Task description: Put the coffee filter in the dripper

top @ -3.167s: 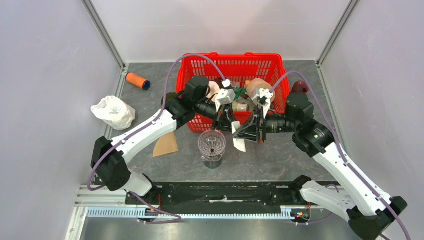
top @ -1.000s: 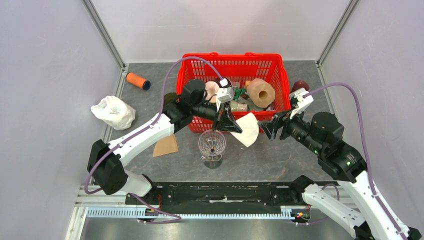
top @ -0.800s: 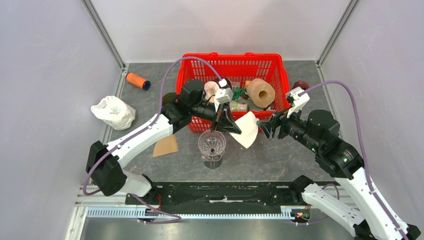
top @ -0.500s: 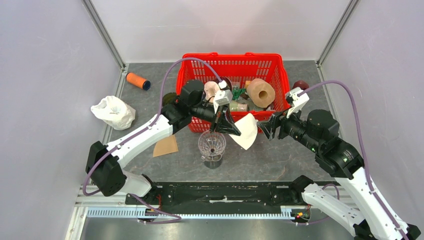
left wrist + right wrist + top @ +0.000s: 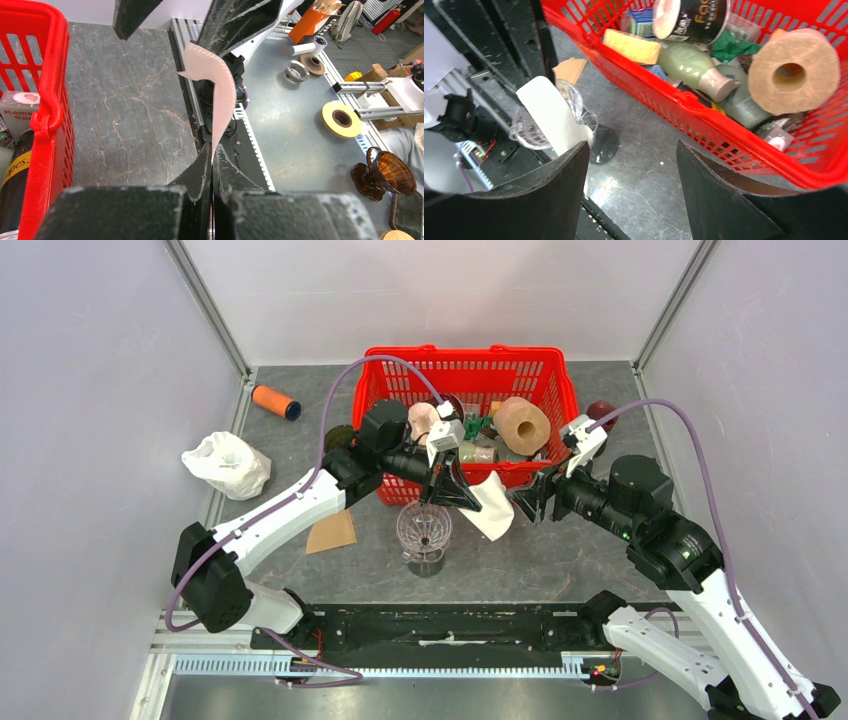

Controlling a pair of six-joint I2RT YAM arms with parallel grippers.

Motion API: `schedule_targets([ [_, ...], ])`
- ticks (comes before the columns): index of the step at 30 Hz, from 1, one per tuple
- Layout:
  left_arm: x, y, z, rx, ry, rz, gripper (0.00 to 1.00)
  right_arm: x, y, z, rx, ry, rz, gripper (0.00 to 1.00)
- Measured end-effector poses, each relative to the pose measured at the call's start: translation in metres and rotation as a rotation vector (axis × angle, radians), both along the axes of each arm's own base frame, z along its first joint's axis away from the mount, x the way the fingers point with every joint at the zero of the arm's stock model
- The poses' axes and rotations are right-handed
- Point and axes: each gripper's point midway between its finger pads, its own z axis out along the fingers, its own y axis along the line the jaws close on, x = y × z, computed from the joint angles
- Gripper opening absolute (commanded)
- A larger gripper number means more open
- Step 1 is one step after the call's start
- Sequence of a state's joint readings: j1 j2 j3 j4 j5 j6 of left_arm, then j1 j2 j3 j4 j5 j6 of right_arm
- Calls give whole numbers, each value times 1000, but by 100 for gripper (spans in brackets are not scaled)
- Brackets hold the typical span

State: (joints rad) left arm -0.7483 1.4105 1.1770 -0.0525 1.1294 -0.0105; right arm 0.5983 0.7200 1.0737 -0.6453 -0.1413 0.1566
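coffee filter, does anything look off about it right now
Yes: the coffee filter is bent and curled, pinched by one edge in the shut left fingers, hanging beside the dripper rather than sitting in it.

The left fingers (image 5: 195,177) partly hide the coffee filter (image 5: 224,97).
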Motion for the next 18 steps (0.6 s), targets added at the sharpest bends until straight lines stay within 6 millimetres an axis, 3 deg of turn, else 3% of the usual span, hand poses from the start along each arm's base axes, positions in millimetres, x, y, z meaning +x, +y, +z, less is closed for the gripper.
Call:
schedule_targets([
  [9,1,0,0,0,-1,4,2,-16,17,3,29,23,128,72],
  [18,2,-1,0,1,-3,10,2,-26,15,8,47,9,154,74],
])
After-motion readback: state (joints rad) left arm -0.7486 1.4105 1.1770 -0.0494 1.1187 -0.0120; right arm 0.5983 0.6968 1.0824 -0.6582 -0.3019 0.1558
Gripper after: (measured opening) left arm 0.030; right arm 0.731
